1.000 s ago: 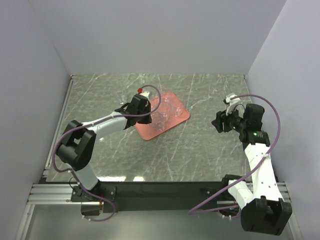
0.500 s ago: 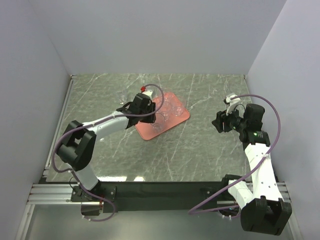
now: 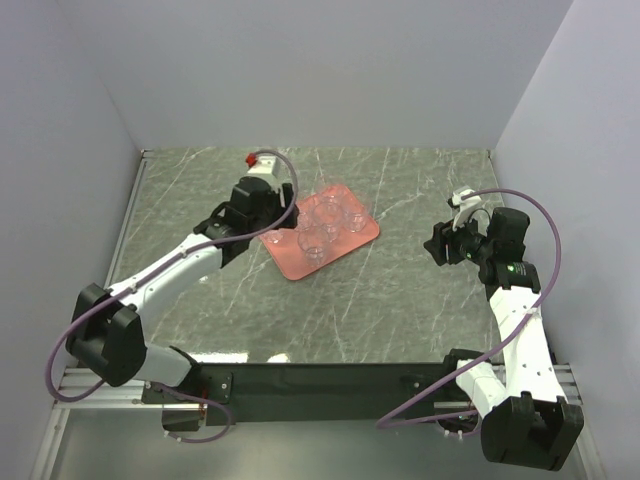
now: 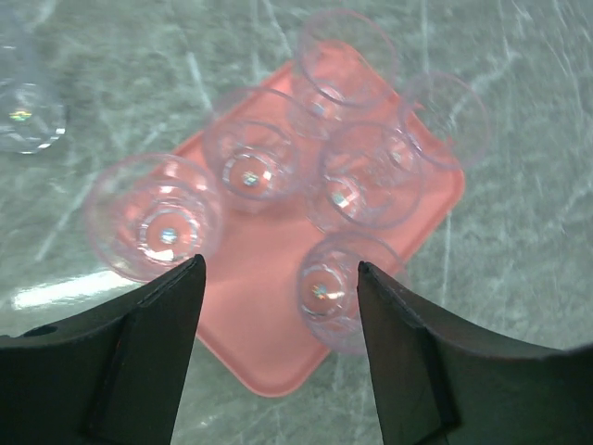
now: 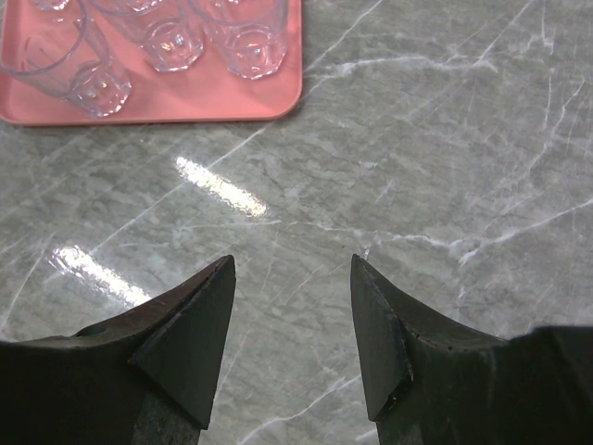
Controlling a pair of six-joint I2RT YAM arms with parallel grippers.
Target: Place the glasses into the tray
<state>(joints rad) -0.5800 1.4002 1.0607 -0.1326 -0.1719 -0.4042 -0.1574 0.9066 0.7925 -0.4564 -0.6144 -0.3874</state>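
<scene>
Tray [image 3: 289, 261] lay on worktop [image 3: 400, 300], centre of overhead frame. Six glasses [image 4: 250, 171] stood upright on tray. Seventh glass [image 4: 26, 102] stood on worktop, upper left of left wrist frame. Left hand [image 4: 278, 269] hovered above tray, fingers apart, empty. Right hand [image 5: 292, 264] hung over worktop at right, fingers apart, empty.

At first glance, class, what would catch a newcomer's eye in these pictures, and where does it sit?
The salmon-pink tray stands out against the grey marble table, left of centre, with a cluster of clear glasses standing on it. The left gripper hovers open just above them. The right gripper hangs open over bare marble at the right.
</scene>
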